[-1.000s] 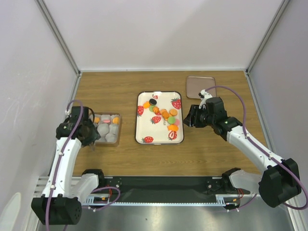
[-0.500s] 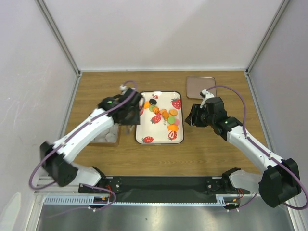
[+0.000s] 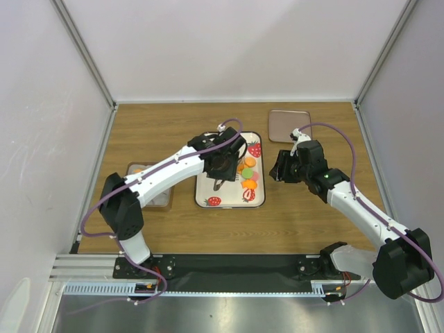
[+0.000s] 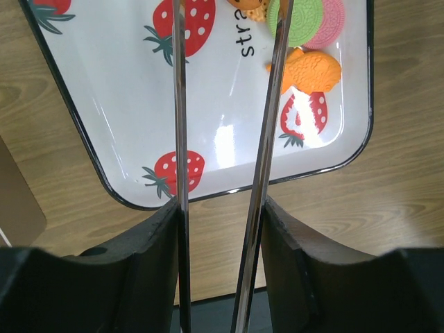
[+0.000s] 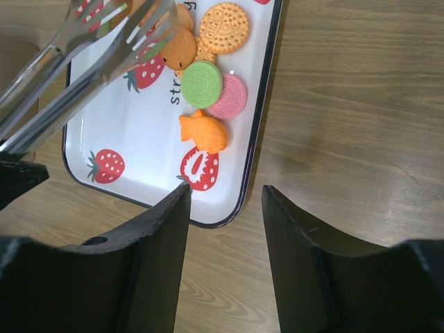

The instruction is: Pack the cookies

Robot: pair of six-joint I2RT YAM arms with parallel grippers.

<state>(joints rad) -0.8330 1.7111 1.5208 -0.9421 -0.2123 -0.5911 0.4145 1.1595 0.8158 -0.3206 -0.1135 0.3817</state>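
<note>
Across the bench point(image 3: 312, 222), the white tray point(image 3: 230, 200) with its strawberry prints is your landmark. Your left arm reaches over the tray's middle. Its hand point(image 4: 222, 215) holds a pair of metal tongs point(image 4: 179, 139), whose blades stand a little apart with nothing between them. Your right hand point(image 5: 223, 201) hovers just off the tray's right edge, fingers about half open and empty. A compartment box point(image 3: 163, 200) sits off the tray's left side, partly hidden under your left arm.

The cookies point(image 5: 208, 90) lie bunched on the tray's right half, several overlapping. A green one point(image 5: 202, 84) rests partly over a pink one point(image 5: 229, 96). An orange fish-shaped one point(image 5: 203, 133) lies just nearer the tray's front edge, and an orange round one point(image 5: 224, 28) lies farther back.

Expect them to be light, thin and stiff, with little height to grab. The glossy tray will probably let them skate away if you push from one side only. Bring the tong tips down on opposite edges and pinch across the width. Squeeze gently, because a thin disc can tip, pop out, or chip if it is brittle. Choose one on top of the bunch or off to its side, such as the green or the fish-shaped one, so its neighbours stay put.
</note>
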